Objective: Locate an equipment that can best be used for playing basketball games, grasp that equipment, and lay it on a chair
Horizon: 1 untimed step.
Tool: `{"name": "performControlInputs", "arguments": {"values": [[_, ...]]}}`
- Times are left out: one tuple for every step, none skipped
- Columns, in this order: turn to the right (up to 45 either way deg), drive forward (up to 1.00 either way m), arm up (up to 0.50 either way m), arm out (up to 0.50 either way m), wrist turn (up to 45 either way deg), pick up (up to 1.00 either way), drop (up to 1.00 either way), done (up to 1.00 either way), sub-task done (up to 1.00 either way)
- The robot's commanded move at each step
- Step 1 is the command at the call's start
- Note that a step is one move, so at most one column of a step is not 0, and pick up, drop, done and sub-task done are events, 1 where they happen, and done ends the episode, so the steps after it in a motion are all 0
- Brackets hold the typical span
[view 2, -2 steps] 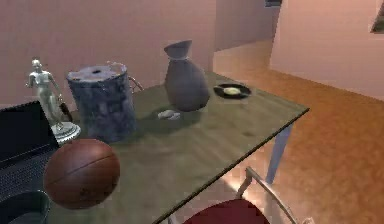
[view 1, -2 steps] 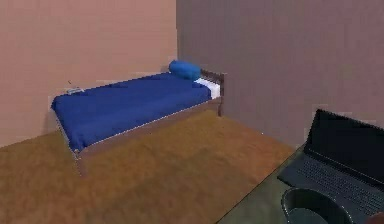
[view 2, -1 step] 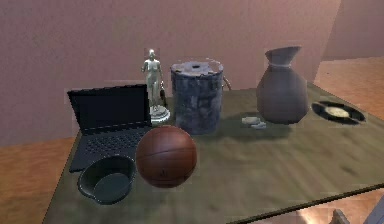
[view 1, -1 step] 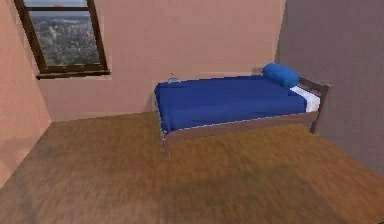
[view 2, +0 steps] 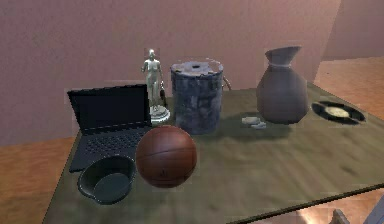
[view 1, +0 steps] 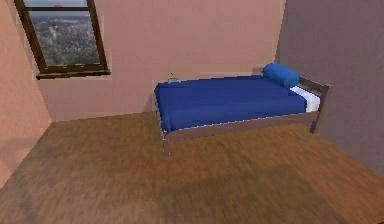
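In the arm side view we saw the basketball (view 2: pixel 166 156), a round orange-brown ball with dark seams, resting on the green-grey tabletop (view 2: pixel 270 165) near its front edge, left of the middle. Just beside it on the left lay a dark bowl (view 2: pixel 106 180), so close that we could not tell whether the two touched. Behind the bowl stood an open black laptop (view 2: pixel 110 120) with its screen dark. A pale statuette (view 2: pixel 152 82) of a standing figure rose upright behind the ball, next to the laptop's right edge. To the right of the statuette stood a grey cylindrical can (view 2: pixel 197 95) with a wire handle, directly behind the ball. Farther right we saw a grey-brown vase (view 2: pixel 282 88) with a narrow neck, a small pale object (view 2: pixel 254 123) lying between can and vase, and a dark plate (view 2: pixel 337 112) near the tabletop's right end with something pale on it.

In the forward view a bed (view 1: pixel 235 105) with a blue cover and a blue pillow (view 1: pixel 281 74) stood on the wooden floor (view 1: pixel 150 175) against the far wall, with a window (view 1: pixel 65 38) at the upper left.

We could not tell the state of the claw.
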Motion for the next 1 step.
{"name": "performControlInputs", "arguments": {"values": [[0.0,0.0,0.38,0.0,0.0,0.0,0.0,0.0,0.0]]}}
